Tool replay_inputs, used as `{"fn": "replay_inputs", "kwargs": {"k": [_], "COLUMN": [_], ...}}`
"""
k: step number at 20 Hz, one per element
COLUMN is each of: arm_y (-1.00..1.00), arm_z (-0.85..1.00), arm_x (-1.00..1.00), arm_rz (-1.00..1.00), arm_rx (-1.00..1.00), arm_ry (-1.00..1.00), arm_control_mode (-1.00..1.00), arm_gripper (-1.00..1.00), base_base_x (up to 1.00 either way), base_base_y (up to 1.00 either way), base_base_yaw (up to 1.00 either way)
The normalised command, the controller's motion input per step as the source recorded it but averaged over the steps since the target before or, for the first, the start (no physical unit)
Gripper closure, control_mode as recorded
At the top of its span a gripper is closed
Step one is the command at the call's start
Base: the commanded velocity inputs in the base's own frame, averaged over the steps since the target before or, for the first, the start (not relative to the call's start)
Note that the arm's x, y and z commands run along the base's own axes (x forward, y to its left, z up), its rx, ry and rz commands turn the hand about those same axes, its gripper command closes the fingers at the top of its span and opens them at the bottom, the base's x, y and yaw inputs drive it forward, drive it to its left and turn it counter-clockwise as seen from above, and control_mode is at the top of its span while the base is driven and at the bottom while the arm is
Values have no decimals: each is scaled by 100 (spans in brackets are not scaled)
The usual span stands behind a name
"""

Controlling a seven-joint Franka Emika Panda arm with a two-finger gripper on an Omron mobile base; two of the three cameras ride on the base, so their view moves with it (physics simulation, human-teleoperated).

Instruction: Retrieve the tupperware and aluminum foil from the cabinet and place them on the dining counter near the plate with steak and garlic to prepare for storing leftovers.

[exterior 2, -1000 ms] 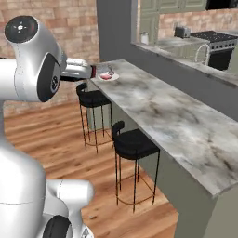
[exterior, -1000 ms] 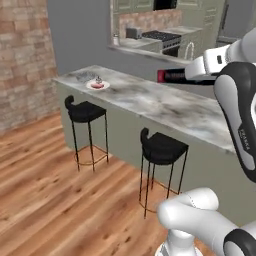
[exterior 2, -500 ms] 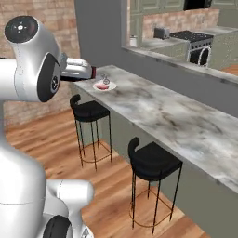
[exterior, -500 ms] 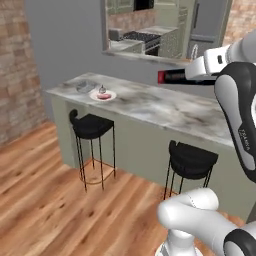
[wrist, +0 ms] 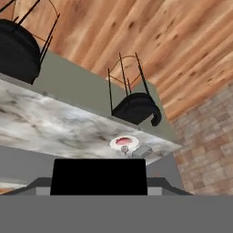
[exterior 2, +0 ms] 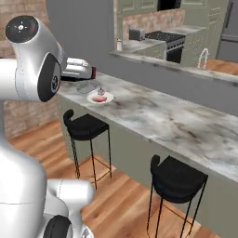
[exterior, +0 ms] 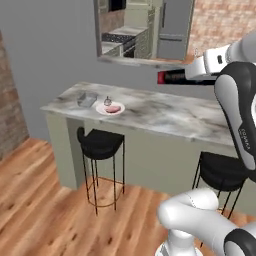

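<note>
My gripper (exterior: 194, 76) is shut on the aluminum foil (exterior: 171, 77), a long black box with a red end, held level high above the dining counter (exterior: 165, 111). The foil's red end (exterior 2: 93, 73) sticks out past my arm in the right base view, and the box (wrist: 98, 176) hides the fingertips in the hand view. Near the counter's left end lies the white plate (exterior: 112, 109) with the pinkish steak (exterior: 113, 108). The garlic (exterior: 106, 101) stands at its far edge. The grey tupperware (exterior: 87, 100) rests just left of the plate, apart from it. The same plate (wrist: 124, 143) and tupperware (wrist: 142, 151) are in the hand view.
Two black bar stools (exterior: 100, 142) (exterior: 222, 170) stand against the counter's near side on the wooden floor. A raised grey ledge (exterior: 140, 61) and a wall opening lie behind the counter, with a stove (exterior 2: 160, 37) and pale green cabinets (exterior 2: 139, 5) beyond. A brick wall (exterior: 7, 100) is at left.
The whole picture has shifted as the base drove. The counter's end with the plate and tupperware now sits closer and more central. The foil stays in my gripper in the same pose.
</note>
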Motion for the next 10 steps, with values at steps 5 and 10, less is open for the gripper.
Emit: {"fn": "replay_inputs", "kwargs": {"k": [5, 10], "arm_y": [0, 0], "arm_z": [0, 0], "arm_x": [0, 0], "arm_rz": [0, 0], "arm_rx": [0, 0], "arm_ry": [0, 0], "arm_control_mode": [100, 100], "arm_gripper": [100, 100], "base_base_x": [66, 75], "base_base_y": [100, 99], "base_base_yaw": [-37, -40]}}
